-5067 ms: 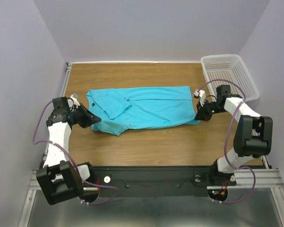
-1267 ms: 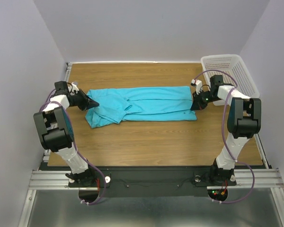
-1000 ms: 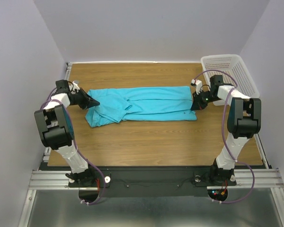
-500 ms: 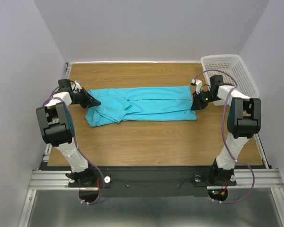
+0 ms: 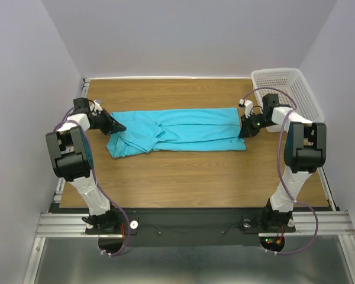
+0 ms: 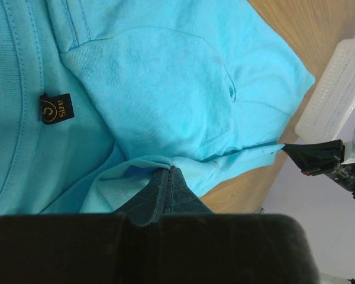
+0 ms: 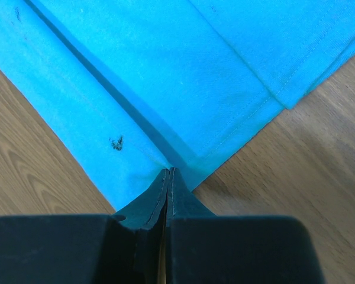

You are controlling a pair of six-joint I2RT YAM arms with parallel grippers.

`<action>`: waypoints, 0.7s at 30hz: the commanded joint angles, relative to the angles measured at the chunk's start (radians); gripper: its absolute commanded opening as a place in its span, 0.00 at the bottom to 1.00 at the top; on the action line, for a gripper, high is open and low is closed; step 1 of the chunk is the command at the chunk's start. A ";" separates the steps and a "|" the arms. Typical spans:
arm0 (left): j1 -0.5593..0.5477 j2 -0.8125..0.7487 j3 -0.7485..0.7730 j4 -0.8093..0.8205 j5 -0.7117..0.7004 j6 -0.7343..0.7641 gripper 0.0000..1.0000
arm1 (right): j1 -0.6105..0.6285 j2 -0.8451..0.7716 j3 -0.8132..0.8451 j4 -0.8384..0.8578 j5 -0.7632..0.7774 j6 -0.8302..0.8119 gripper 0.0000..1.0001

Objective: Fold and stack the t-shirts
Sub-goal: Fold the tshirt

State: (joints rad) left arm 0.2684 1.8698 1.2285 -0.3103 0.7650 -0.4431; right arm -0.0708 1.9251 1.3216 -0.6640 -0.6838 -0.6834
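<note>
Turquoise shirt (image 5: 177, 129) lies across the table (image 5: 183, 171), a narrower band than five seconds back, its near edge folded over.
Left wrist: left gripper (image 6: 168, 177) pinched together on the collar-end fold.
Right wrist: right gripper (image 7: 167, 177) likewise clamped on the hem corner.
Lengthwise fold looks done.

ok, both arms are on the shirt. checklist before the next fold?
1. Left fingers shut on shirt: ok, pinching a fold near the collar.
2. Right fingers shut on shirt: ok, at the hem edge; how much cloth is caught, cannot tell.
3. Folded edge straight: not ok, the left end juts nearward past the rest.
4. Basket clear of shirt: ok, apart at the far right corner.
5. Shirt fully on table: ok, no edge overhangs.
</note>
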 commanded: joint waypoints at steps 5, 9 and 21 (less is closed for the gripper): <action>-0.005 0.003 0.051 0.004 0.005 0.009 0.00 | 0.005 0.006 0.024 0.044 0.012 0.016 0.01; -0.005 0.006 0.055 0.005 0.005 0.009 0.00 | 0.005 0.006 0.030 0.047 0.010 0.024 0.01; -0.006 0.015 0.089 0.007 0.017 -0.003 0.00 | 0.008 0.014 0.053 0.058 0.016 0.047 0.01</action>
State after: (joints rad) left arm 0.2630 1.8847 1.2705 -0.3107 0.7643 -0.4473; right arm -0.0708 1.9259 1.3216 -0.6418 -0.6762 -0.6514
